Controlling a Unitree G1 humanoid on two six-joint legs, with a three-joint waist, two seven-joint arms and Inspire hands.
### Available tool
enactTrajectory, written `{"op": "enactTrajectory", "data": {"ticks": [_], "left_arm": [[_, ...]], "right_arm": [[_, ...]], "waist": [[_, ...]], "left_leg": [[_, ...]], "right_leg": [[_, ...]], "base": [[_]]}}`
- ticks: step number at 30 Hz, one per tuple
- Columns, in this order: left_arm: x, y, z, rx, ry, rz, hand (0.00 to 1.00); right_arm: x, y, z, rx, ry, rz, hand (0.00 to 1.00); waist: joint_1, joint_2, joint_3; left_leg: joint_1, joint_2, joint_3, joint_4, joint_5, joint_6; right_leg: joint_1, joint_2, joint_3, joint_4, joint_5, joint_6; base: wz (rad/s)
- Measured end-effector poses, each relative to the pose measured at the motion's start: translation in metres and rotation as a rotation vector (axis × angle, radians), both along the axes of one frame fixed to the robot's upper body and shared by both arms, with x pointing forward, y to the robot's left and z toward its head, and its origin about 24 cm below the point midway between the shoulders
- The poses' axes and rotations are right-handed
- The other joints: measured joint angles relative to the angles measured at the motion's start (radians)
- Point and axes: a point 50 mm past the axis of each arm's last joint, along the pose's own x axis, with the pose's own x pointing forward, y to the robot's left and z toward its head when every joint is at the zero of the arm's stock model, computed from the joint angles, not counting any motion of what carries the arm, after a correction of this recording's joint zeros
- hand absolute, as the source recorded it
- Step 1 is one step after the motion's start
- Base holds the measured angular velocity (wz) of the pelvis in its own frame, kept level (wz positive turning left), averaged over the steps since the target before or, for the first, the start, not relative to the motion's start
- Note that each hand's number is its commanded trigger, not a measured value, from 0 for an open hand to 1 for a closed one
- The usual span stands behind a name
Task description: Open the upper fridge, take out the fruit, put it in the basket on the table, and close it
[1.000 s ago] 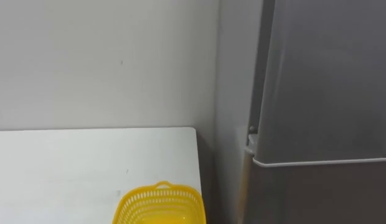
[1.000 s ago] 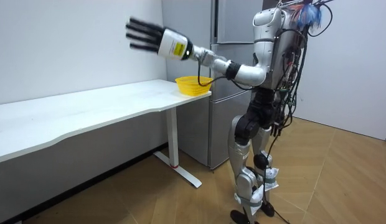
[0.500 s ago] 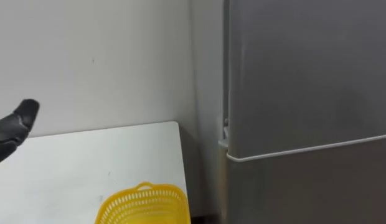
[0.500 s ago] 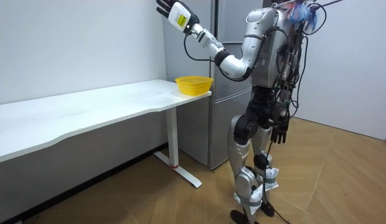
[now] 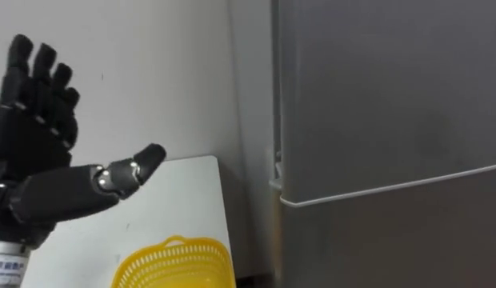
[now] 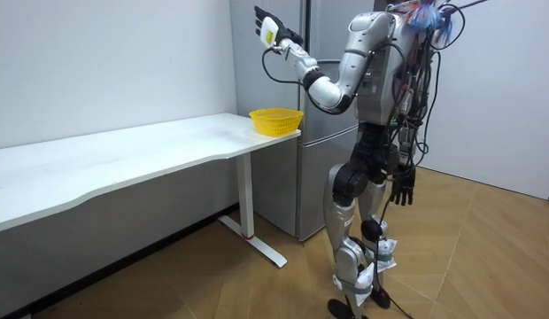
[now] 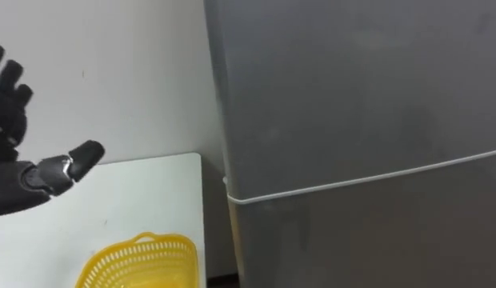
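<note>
Close at the upper left of the eye views: left hand [image 5: 28, 140] raised, fingers spread straight, thumb pointing toward the fridge [image 5: 392, 120]; it holds nothing.
Below the hand: one yellow basket [image 5: 172, 260] on the fridge end of one white table [image 5: 180, 200].
Right of the hand, apart from it: one grey fridge, three doors, all shut. Upper door [image 5: 392, 80] level with the hand; lower doors [image 5: 392, 248] under the seam.
Room view adds the stance: robot upright before the fridge, right hand [image 6: 403, 188] hanging by the thigh, fingers loose, empty.
Behind the left hand: white wall [image 5: 152, 72].
</note>
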Motion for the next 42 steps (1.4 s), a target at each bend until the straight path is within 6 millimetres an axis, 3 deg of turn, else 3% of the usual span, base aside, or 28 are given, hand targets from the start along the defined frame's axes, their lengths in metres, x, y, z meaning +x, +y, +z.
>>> {"op": "enactTrajectory", "data": {"ticks": [11, 19, 24, 42], "left_arm": [[0.005, -0.036, -0.010, 0.062, 0.056, -0.238, 0.00], [0.006, -0.040, -0.003, 0.090, 0.020, -0.289, 0.00], [0.005, -0.051, -0.006, 0.105, 0.029, -0.358, 0.00], [0.002, -0.074, -0.011, 0.110, 0.043, -0.514, 0.00]], "right_arm": [[0.020, -0.002, 0.001, -0.005, -0.039, 0.044, 0.00], [0.021, -0.002, 0.001, -0.006, -0.043, 0.057, 0.00], [0.018, -0.001, 0.000, -0.032, -0.028, 0.089, 0.00], [0.019, -0.001, 0.000, -0.043, -0.011, 0.154, 0.00]], "waist": [[-0.031, 0.022, -0.0023], [-0.048, 0.020, -0.0008], [-0.050, 0.015, 0.0027], [-0.056, 0.009, 0.0030]], "left_leg": [[0.004, 0.005, 0.022, 0.000, 0.001, -0.001], [0.002, 0.006, 0.027, -0.002, 0.001, -0.002], [0.002, 0.006, 0.026, -0.002, 0.001, -0.002], [0.012, 0.005, 0.026, -0.007, 0.001, -0.002]], "right_leg": [[-0.001, 0.006, 0.018, 0.001, 0.002, -0.003], [0.001, 0.007, 0.025, 0.000, 0.002, -0.004], [0.000, 0.007, 0.025, -0.001, 0.002, -0.004], [0.002, 0.007, 0.026, -0.003, 0.002, -0.003]], "base": [[-0.03], [-0.02], [0.00], [0.00]]}}
